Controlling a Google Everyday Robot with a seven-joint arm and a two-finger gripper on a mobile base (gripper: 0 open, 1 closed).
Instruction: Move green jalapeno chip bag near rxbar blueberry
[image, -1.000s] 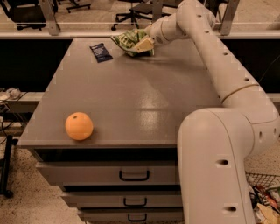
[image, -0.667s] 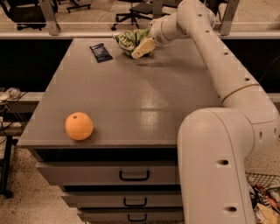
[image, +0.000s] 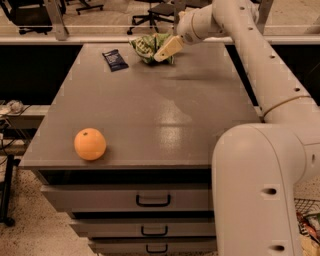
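- Reaching from the near right corner along the right side of the table (image: 150, 112), the arm (image: 260, 70) ends in the gripper (image: 166, 50) at the far edge, open at the right side of the chip bag (image: 144, 46).
- The green chip bag sits crumpled just left of the gripper, near the blue bar (image: 115, 59), which lies flat to its left with a small gap between them.
- The arm's big near joint hides the table's near right corner and part of the drawers (image: 100, 197). The gripper covers the bag's right edge, and the print on both bag and bar is unreadable.
- An orange (image: 90, 144) rests close to the near left edge. The middle of the table is open, bag and bar lie close to the far edge, and chairs (image: 155, 10) stand beyond.
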